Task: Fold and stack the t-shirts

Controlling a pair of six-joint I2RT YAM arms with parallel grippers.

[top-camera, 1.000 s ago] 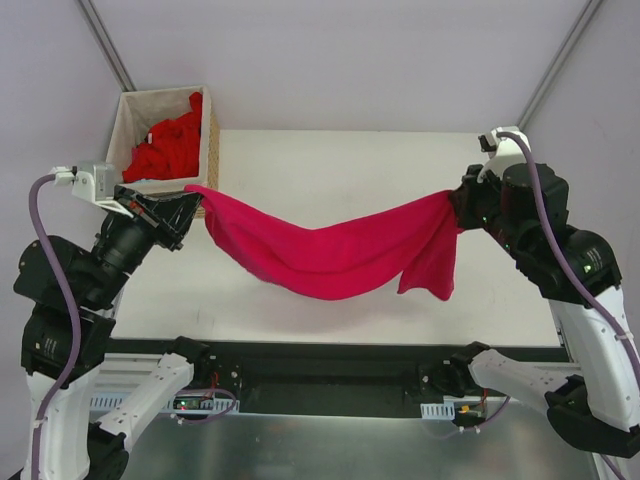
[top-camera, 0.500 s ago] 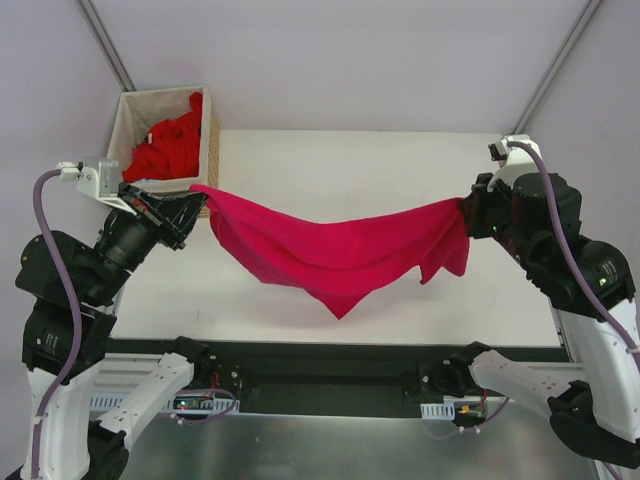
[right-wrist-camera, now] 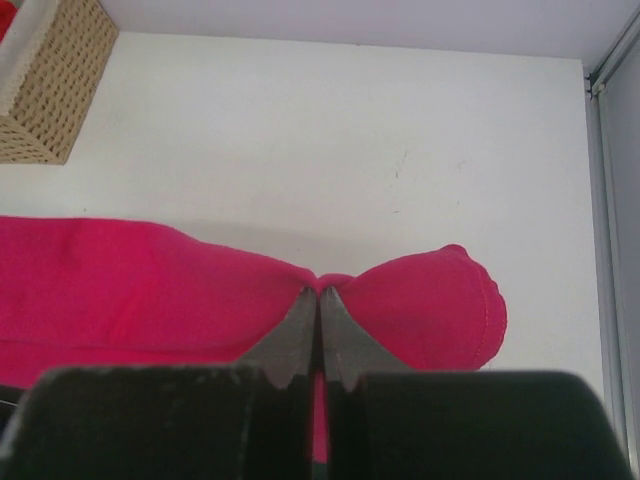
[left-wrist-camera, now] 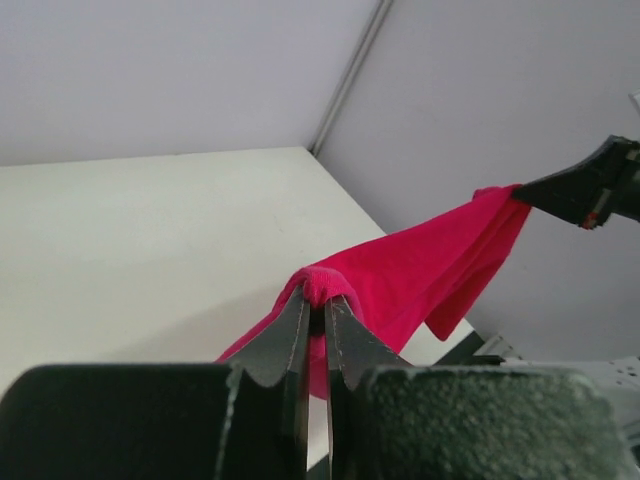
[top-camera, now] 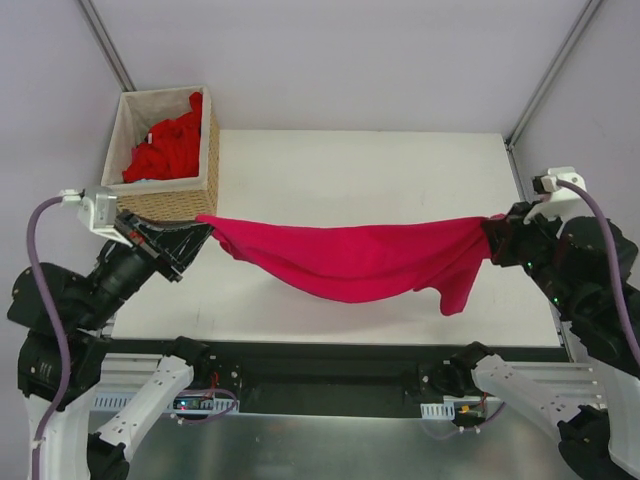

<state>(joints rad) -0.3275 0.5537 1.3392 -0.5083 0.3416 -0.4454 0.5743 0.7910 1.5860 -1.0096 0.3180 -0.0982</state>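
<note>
A magenta-crimson t-shirt (top-camera: pixel 350 258) hangs stretched in the air between both arms, sagging in the middle above the white table (top-camera: pixel 350 165). My left gripper (top-camera: pixel 203 225) is shut on its left end; the cloth bunches over the fingertips (left-wrist-camera: pixel 318 290). My right gripper (top-camera: pixel 490 232) is shut on the right end, with a flap of cloth (top-camera: pixel 458 285) drooping below it. In the right wrist view the t-shirt (right-wrist-camera: pixel 130 290) spreads to both sides of the closed gripper (right-wrist-camera: pixel 319 292). More bright red t-shirts (top-camera: pixel 165 145) lie heaped in the basket.
A woven wicker basket (top-camera: pixel 210 160) with a white lining stands at the table's far left corner. A black rail (top-camera: pixel 330 365) runs along the near edge between the arm bases. Grey walls and corner posts (top-camera: pixel 555 60) enclose the table.
Both arms have pulled apart and toward the near edge, drawing the t-shirt tauter. The right gripper moved farther right. The hanging point in the middle has flattened out.
</note>
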